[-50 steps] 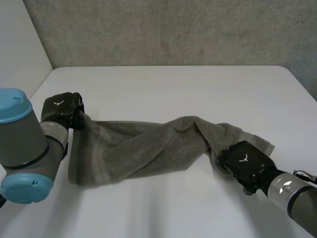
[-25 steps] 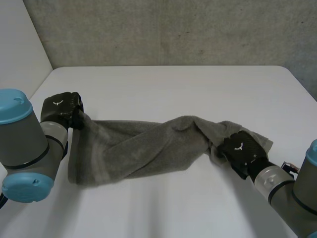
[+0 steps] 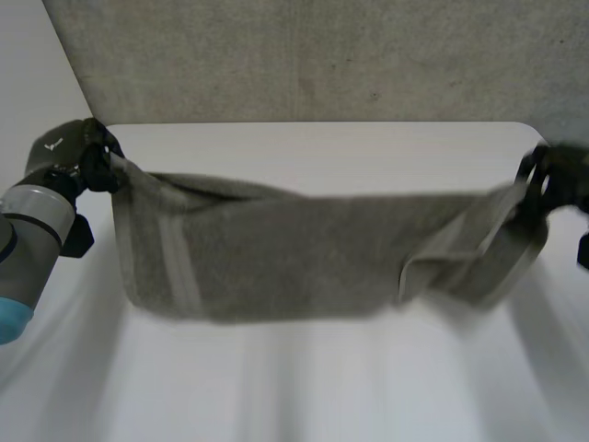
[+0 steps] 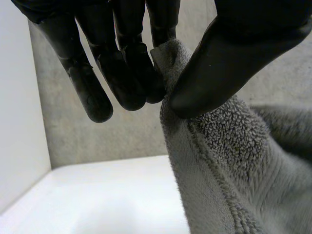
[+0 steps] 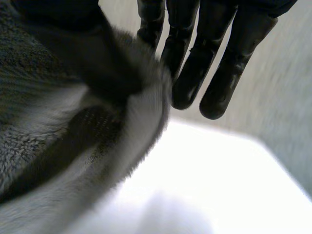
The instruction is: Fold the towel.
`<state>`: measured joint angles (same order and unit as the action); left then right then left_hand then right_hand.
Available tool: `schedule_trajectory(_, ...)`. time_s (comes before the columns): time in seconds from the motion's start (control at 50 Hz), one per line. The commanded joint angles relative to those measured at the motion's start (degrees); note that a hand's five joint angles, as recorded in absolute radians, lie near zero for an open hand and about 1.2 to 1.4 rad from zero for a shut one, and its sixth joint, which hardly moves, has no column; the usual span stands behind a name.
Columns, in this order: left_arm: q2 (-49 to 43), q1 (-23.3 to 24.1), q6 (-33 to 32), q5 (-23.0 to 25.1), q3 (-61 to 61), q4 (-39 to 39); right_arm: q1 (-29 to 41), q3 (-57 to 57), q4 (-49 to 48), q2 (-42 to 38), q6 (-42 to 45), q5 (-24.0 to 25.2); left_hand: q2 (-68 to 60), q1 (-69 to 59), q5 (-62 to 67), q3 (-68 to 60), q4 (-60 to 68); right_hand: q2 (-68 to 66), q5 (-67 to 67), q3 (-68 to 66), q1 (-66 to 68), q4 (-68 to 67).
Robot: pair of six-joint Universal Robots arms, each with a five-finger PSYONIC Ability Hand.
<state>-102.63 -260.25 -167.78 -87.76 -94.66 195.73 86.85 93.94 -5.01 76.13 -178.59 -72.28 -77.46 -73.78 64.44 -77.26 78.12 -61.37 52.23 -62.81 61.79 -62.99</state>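
A second ago the towel [image 3: 304,249] lay in a long, crumpled heap on the table [image 3: 322,396], and my two hands were down low on its ends. Now both hands have gone up and far apart, and the towel hangs between them like a banner across the middle of the frame. My left hand [image 3: 66,155] is at the upper left and holds a top corner. In the left wrist view I can see the cloth pinched tight between the thumb [image 4: 219,63] and the fingers [image 4: 134,83]. My right hand [image 3: 563,180] is at the far right edge and holds the other top end. In its own wrist view the thumb [image 5: 97,63] presses the cloth against the fingers [image 5: 195,68], so it is gripping too. I think this is good for the fold, because the towel is now pulled out wide and mostly smooth. The right part is not smooth, though. A loop of cloth is doubled over and hangs there, and I would want it flat first. My right hand is partly cut off by the edge of the frame and it looks smeary. I cannot tell if the bottom edge of the towel touches the table or hangs just above it.
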Motion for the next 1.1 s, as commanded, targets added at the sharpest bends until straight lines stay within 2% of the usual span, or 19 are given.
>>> schedule_trajectory(0.02, -4.4, 1.1, 0.2, 1.2, -0.1, 0.0, 1.4, -0.8, 3.1, -9.8, 13.3, -2.1, -2.5, -6.2, 5.6, -2.7, 1.9, 36.9, -37.8, 38.4, -37.3, 38.5)
schedule_trajectory(0.12, -5.7, 1.3, 0.1, 1.3, -0.1, 0.0, 1.8, -0.6, 3.3, -9.2, 13.6, -3.4, -2.5, -6.2, 5.6, -2.7, 1.9, 40.4, -41.2, 41.8, -40.8, 42.0)
schedule_trajectory(0.32, -6.6, 1.4, -0.1, 1.3, 0.1, 0.0, 2.1, 3.3, 2.5, -1.8, 14.7, 0.4, -2.5, -6.2, 5.6, -2.7, 1.9, 38.7, -39.5, 40.1, -39.1, 40.3)
schedule_trajectory(0.36, -6.7, 1.4, -0.2, 1.2, 0.1, 0.0, 3.7, 4.1, 3.1, -1.2, 17.2, 3.1, -2.5, -6.2, 5.6, -2.7, 1.9, 38.2, -39.0, 39.6, -38.6, 39.8)
schedule_trajectory(0.42, -7.0, 1.4, -0.2, 1.2, 0.1, 0.0, 6.6, 5.3, 3.5, -0.5, 21.7, 4.7, -2.5, -6.2, 5.6, -2.7, 1.9, 36.3, -37.2, 37.8, -36.7, 37.9)
schedule_trajectory(0.52, -7.1, 1.4, -0.2, 1.2, 0.1, 0.0, 9.6, 7.6, 4.9, -0.2, 27.1, 4.9, -2.5, -6.2, 5.6, -2.7, 1.9, 36.2, -37.0, 37.6, -36.6, 37.8)
schedule_trajectory(0.58, -7.1, 1.4, -0.2, 1.2, 0.1, 0.0, 10.8, 7.9, 5.1, -0.5, 27.1, 4.4, -2.5, -6.2, 5.6, -2.7, 1.9, 36.3, -37.2, 37.8, -36.7, 37.9)
schedule_trajectory(0.66, -7.1, 1.4, -0.2, 1.2, -0.2, 0.0, 15.1, 8.4, 3.1, -4.8, 19.9, 4.3, -2.5, -6.2, 5.6, -2.7, 1.9, 36.7, -37.5, 38.1, -37.1, 38.3)
schedule_trajectory(0.78, -7.2, 1.5, -0.2, 1.2, -0.2, 0.0, 16.3, 9.0, -0.3, -7.4, 16.3, 3.4, -2.5, -6.2, 5.6, -2.7, 1.9, 34.0, -34.8, 35.4, -34.4, 35.6)
schedule_trajectory(0.84, -7.1, 1.5, -0.2, 1.1, -0.2, 0.0, 16.3, 9.4, -2.5, -8.3, 15.6, 2.0, -2.5, -6.2, 5.6, -2.7, 1.9, 27.2, -28.1, 28.7, -27.7, 28.8)
schedule_trajectory(0.9, -7.2, 1.5, -0.3, 1.1, -0.2, 0.0, 16.3, 9.5, -4.6, -9.2, 15.6, 0.9, -2.5, -6.2, 5.6, -2.7, 1.9, 12.0, -12.8, 13.4, -12.4, 13.6)
schedule_trajectory(0.92, -7.2, 1.5, -0.3, 1.1, -0.2, 0.0, 16.3, 9.5, -4.6, -9.2, 15.6, 0.9, -2.5, -6.2, 5.6, -2.7, 1.9, 11.9, -12.8, 13.4, -12.3, 13.5)
schedule_trajectory(0.96, -7.2, 1.5, -0.3, 1.1, -0.2, 0.0, 16.3, 9.5, -4.8, -9.2, 15.3, 0.8, -2.5, -6.2, 5.6, -2.7, 1.9, -6.8, 5.9, -5.4, 6.4, -5.2)
schedule_trajectory(0.98, -7.2, 1.5, -0.3, 1.1, -0.2, 0.0, 16.2, 9.5, -4.8, -9.2, 15.3, 0.8, -2.5, -6.2, 5.6, -2.7, 1.9, -6.9, 6.1, -5.5, 6.5, -5.3)
schedule_trajectory(1.0, -7.2, 1.5, -0.3, 1.1, -0.2, 0.0, 15.9, 9.5, -4.8, -8.7, 14.7, 0.7, -2.5, -6.2, 5.6, -2.7, 1.9, -17.1, 16.2, -15.6, 16.7, -15.5)
schedule_trajectory(1.1, -7.0, 1.4, -0.3, 1.2, -0.1, 0.0, 15.5, 9.2, -4.2, -6.2, 13.1, -0.5, -2.5, -6.2, 5.6, -2.7, 1.9, -18.6, 17.8, -17.2, 18.2, -17.0)
